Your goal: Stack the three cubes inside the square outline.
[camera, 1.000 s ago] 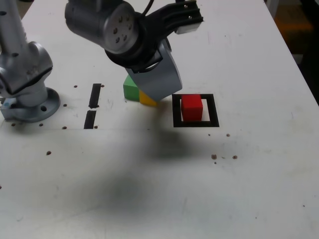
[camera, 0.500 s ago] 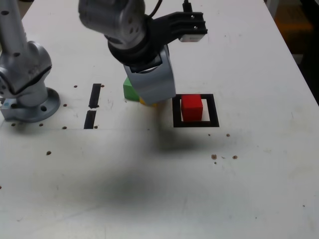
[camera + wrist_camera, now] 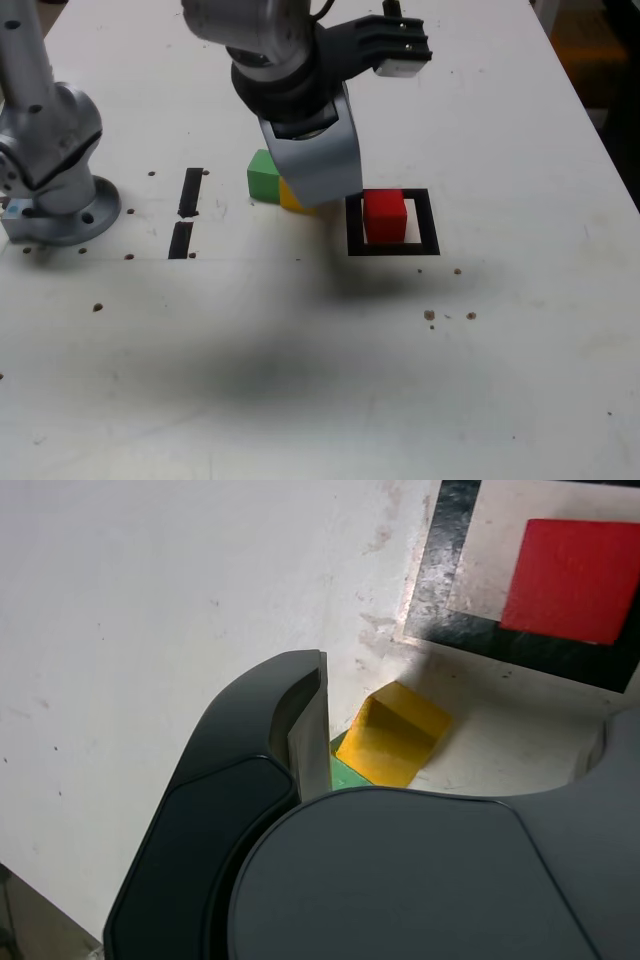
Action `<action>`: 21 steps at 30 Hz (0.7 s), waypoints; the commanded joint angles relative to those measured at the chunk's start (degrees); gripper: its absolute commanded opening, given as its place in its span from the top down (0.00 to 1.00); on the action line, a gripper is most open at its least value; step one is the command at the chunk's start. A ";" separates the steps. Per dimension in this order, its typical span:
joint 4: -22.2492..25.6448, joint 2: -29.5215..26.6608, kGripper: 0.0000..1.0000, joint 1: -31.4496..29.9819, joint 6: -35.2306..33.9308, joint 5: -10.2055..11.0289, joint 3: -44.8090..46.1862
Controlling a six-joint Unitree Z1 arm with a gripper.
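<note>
The hand, spread open and empty, has been turned slightly; the yellow cube is probably to be gripped next.

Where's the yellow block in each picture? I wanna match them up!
Exterior view: the yellow cube is left of the square outline, partly hidden behind the claw.
Wrist view: it's near the middle of the picture, between the claw's two sides.
Landmark in both: the red cube in the square outline.
</note>
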 commanded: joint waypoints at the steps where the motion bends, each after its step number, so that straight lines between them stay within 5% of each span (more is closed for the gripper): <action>1: -0.24 -0.19 0.02 1.64 0.80 -0.95 -0.06; 21: -3.97 0.84 0.03 5.14 2.09 -5.77 0.03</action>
